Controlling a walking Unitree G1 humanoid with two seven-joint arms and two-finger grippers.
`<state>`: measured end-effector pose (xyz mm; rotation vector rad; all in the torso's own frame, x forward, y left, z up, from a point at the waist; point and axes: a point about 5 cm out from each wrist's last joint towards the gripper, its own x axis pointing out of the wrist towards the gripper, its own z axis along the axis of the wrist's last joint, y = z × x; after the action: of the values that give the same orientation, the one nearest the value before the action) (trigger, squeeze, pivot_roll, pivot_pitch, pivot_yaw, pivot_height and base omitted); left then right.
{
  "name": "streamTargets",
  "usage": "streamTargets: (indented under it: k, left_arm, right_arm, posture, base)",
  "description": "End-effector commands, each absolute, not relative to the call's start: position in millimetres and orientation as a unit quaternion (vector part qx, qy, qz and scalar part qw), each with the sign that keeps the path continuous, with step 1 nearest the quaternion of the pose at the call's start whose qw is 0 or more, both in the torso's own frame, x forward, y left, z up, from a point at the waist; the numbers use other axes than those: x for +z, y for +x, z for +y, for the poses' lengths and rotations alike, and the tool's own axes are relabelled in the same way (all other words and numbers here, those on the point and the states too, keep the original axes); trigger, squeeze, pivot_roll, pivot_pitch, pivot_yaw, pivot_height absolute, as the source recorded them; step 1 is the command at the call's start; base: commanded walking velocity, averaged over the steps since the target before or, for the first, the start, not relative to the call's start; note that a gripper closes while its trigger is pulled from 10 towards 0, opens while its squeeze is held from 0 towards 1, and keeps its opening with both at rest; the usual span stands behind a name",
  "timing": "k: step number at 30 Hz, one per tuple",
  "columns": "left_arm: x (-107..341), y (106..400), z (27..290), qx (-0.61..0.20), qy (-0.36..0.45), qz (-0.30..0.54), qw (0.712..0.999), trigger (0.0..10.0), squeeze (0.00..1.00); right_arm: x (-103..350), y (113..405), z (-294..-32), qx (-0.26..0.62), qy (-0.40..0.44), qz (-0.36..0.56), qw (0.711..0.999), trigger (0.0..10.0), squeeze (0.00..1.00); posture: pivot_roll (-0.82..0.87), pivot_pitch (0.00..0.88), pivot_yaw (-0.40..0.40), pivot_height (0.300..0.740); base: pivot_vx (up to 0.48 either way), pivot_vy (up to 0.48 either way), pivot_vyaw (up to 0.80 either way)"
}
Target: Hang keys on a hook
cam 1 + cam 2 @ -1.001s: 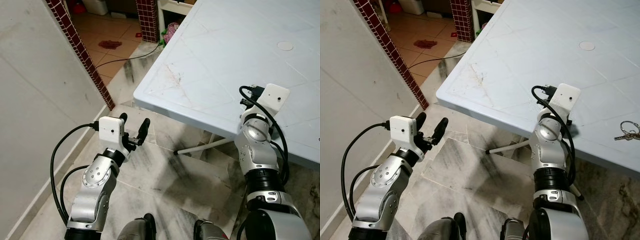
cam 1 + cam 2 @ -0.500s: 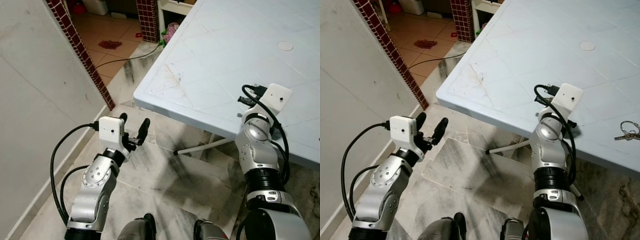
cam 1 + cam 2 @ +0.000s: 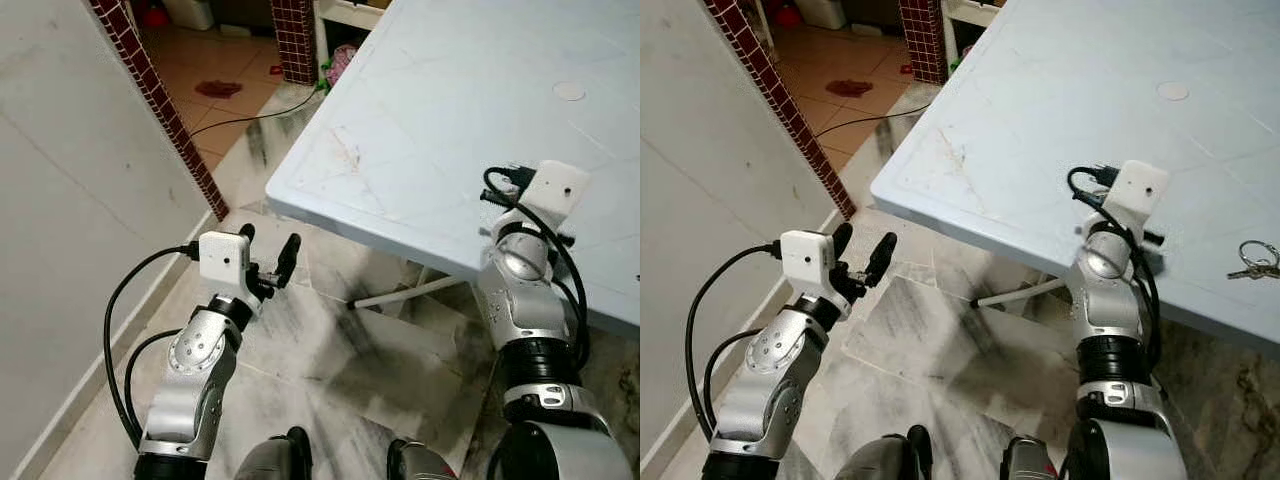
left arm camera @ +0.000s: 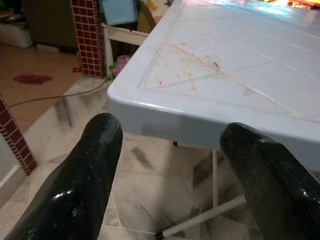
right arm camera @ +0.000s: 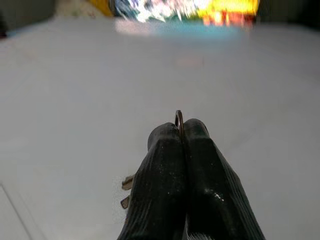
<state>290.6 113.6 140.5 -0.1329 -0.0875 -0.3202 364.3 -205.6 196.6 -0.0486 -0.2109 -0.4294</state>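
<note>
Keys [image 3: 1257,261] lie near table [image 3: 1040,150] edge, others held in closed right tool [image 5: 178,131].

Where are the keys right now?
One set of keys lies on the white table near its front edge, on the robot's right; another is held by its ring in the right gripper, whose fingers are shut.

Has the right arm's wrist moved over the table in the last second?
Yes. The right gripper wrist has lifted a little over the white table.
</note>
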Motion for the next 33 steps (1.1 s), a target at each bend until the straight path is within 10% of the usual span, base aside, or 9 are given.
streamTargets:
  k: [1,3,4,5,33]
  left_arm:
    - [135.8,292.2,122.2,-0.136,-0.052,-0.039,0.989,10.0,0.0]
    - [135.8,294.1,123.4,-0.127,-0.047,-0.041,0.99,10.0,0.0]
    - [135.7,294.9,124.0,-0.123,-0.046,-0.041,0.99,10.0,0.0]
    - [134.7,297.0,126.3,-0.11,-0.043,-0.04,0.992,10.0,0.0]
    - [127.8,309.0,147.7,-0.024,-0.02,-0.041,0.999,10.0,0.0]
  right_arm:
    - [207.5,358.9,-196.9,-0.186,-0.062,-0.144,0.97,0.0,0.0]
    - [212.3,356.6,-194.2,-0.174,-0.081,-0.158,0.969,0.6,0.0]
    - [214.6,355.3,-192.4,-0.167,-0.086,-0.165,0.968,4.2,0.0]
    - [218.8,352.3,-188.2,-0.153,-0.098,-0.178,0.967,10.0,0.0]
    - [217.9,336.5,-156.0,-0.09,-0.113,-0.174,0.974,10.0,0.0]
  posture:
    - [0.02,0.181,0.088,0.74]
    - [0.02,0.176,0.084,0.74]
    - [0.02,0.169,0.081,0.74]
    - [0.01,0.164,0.079,0.74]
    - [-0.01,0.117,0.075,0.74]
  base:
    - [0.0,0.0,0.0]
    - [0.0,0.0,0.0]
    - [0.0,0.0,0.0]
    - [0.0,0.0,0.0]
    - [0.0,0.0,0.55]
